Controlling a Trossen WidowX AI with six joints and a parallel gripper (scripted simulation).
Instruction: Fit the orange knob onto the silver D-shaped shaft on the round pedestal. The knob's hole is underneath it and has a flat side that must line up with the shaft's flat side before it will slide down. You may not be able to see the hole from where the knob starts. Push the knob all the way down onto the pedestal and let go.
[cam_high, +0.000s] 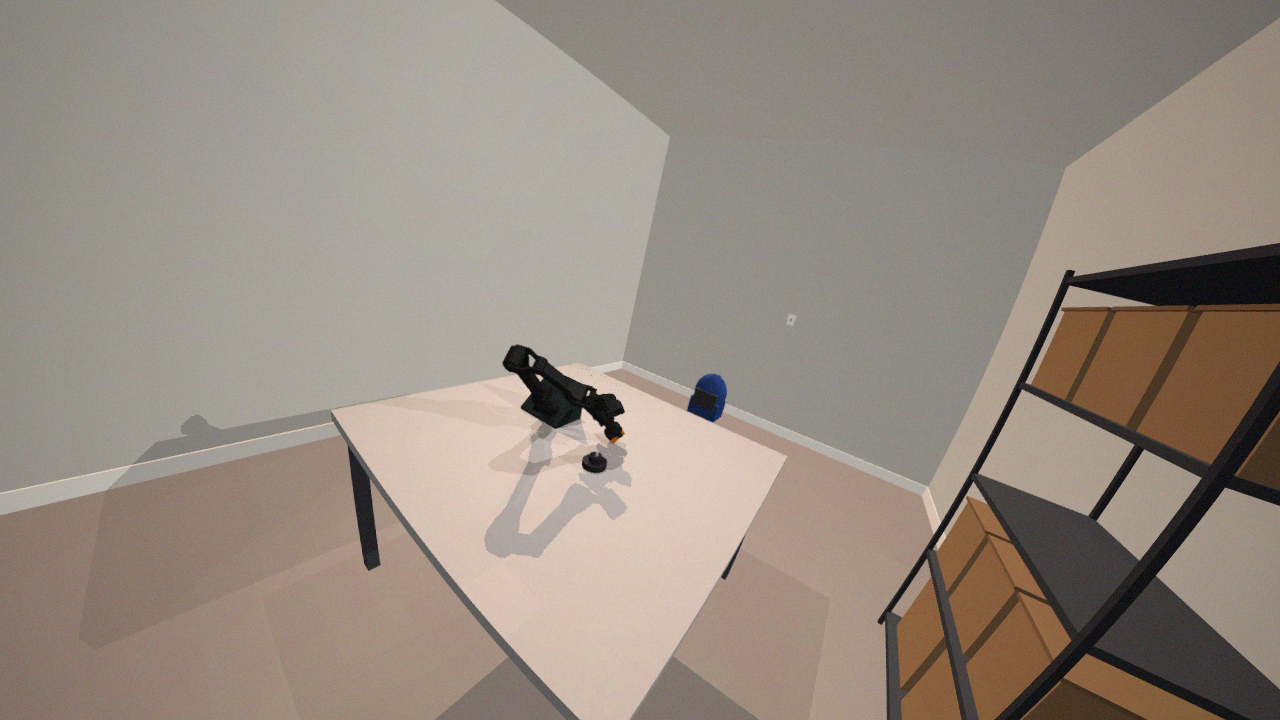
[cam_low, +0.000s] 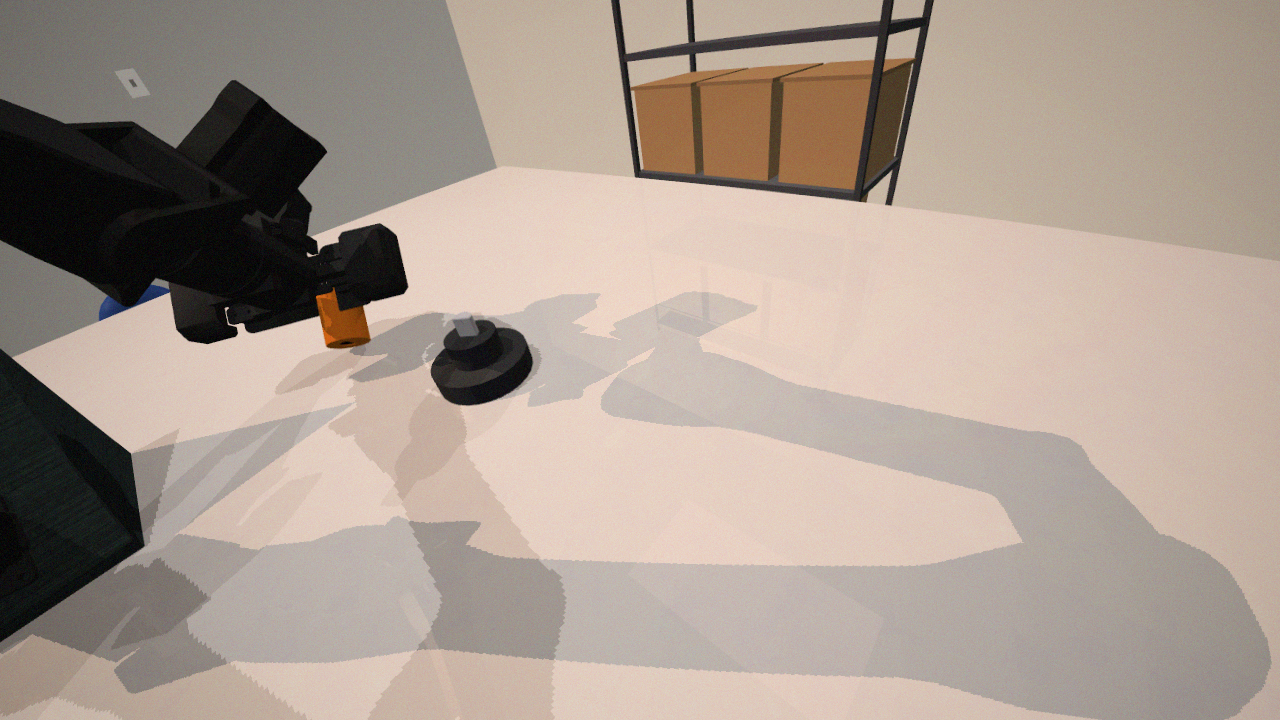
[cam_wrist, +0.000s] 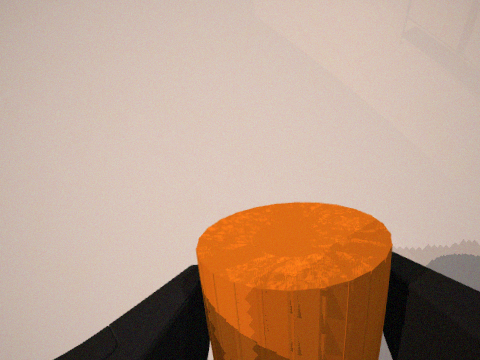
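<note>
The orange knob is held nearly upright, tilted slightly. Part of the dark hole in its underside shows in the exterior view, but its flat side cannot be made out. My gripper is shut on the knob, with a black finger on each side of it in the wrist view. The black round pedestal stands on the table, to the right of the knob in the exterior view and apart from it. The silver shaft points up from its raised centre, with nothing on it.
The arm's dark base stands on the pale table. Shadows of the arm cross the table top around the pedestal. A shelf rack with brown boxes stands beyond the table.
</note>
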